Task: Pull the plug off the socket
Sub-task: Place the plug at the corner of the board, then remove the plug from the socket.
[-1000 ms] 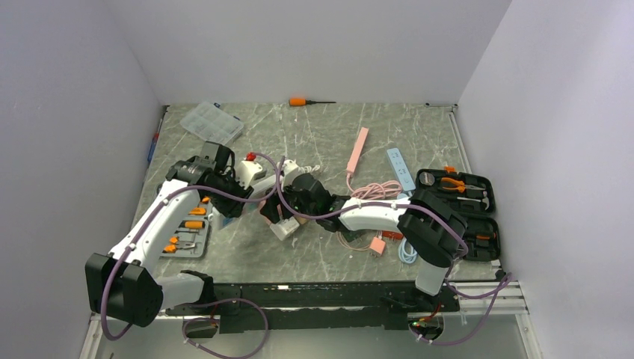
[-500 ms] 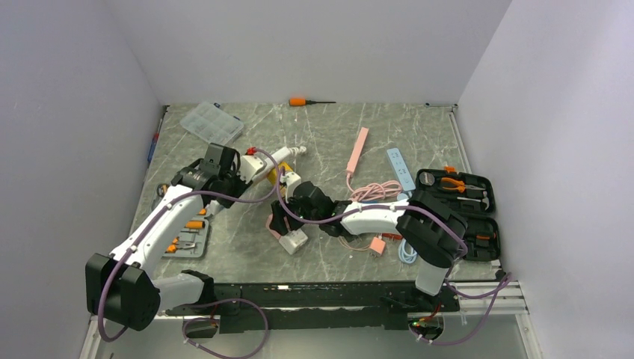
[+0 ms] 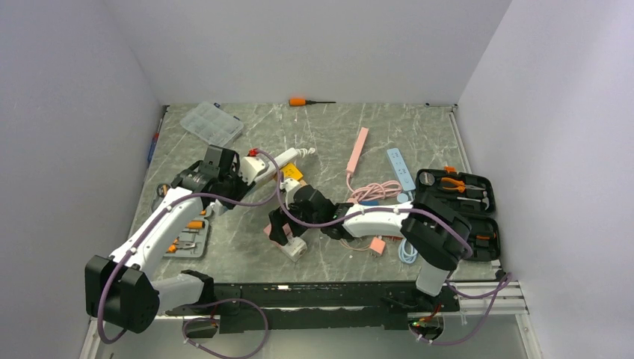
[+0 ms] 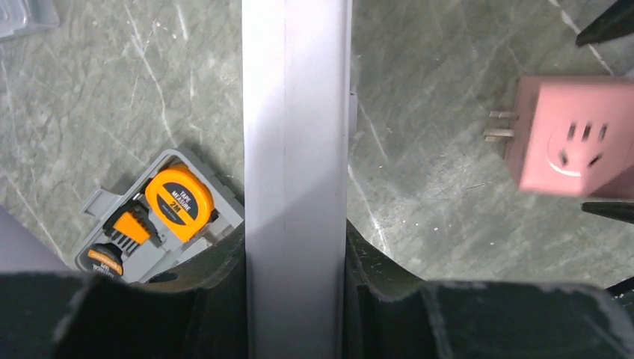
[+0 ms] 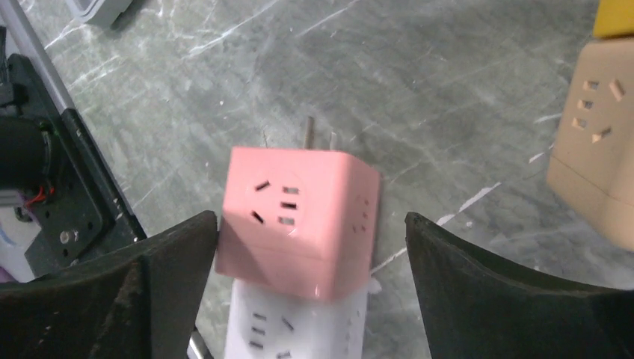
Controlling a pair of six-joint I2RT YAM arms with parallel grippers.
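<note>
Between the wide-open fingers of the right gripper the pink plug sits loose, prongs bare, so the pull looks done, while the left gripper squeezes the white socket between its fingers, and next the right gripper should just back away.

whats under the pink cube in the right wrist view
A white block with outlet slots shows from beneath the near edge of the pink cube, against it. How far it runs underneath, and whether they are joined, is covered by the pink. Around it marble table and the dark gripper fingers show.
</note>
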